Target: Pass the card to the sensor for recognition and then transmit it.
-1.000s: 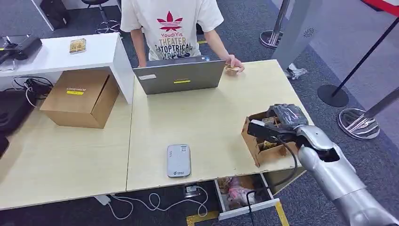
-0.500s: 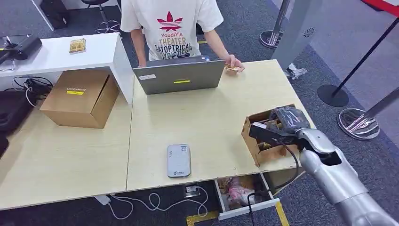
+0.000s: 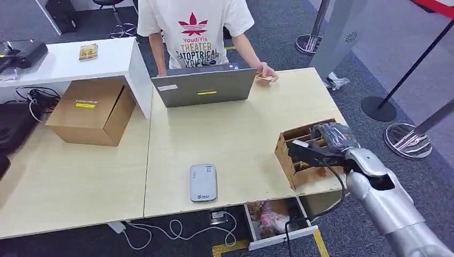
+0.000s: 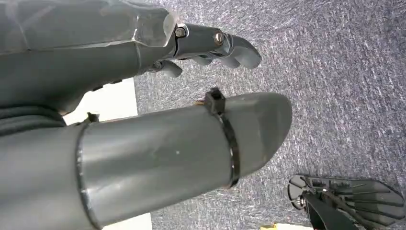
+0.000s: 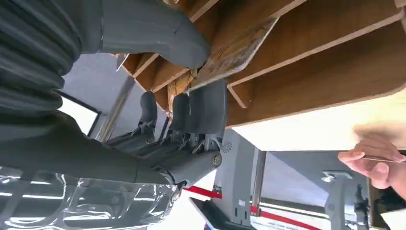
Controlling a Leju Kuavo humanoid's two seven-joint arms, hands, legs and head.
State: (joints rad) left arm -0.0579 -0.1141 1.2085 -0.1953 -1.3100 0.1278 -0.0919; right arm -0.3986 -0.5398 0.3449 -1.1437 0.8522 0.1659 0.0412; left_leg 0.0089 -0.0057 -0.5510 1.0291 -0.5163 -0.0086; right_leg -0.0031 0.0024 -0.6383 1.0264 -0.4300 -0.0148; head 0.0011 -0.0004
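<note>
**Card pick underway at the box**

Head view: the right hand (image 3: 321, 145) is reaching into the wooden box (image 3: 300, 160) at the table's (image 3: 225, 134) edge; the reader (image 3: 203, 182) is lying well apart.

Left wrist view: the left hand (image 4: 143, 96) is hanging over carpet, fingers loosely curled, holding nothing.

Right wrist view: thumb and fingers (image 5: 201, 112) are pinching a card (image 5: 237, 52) in its slot. Next, I'd judge: lifting it clear, then carrying it to the reader.

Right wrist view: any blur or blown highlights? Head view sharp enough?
Right wrist view: the person's hand is motion-blurred, the table edge is washed out bright, while the right hand and the card at the wooden box stay sharp. Head view: even light, sharp, soft shadows.
</note>
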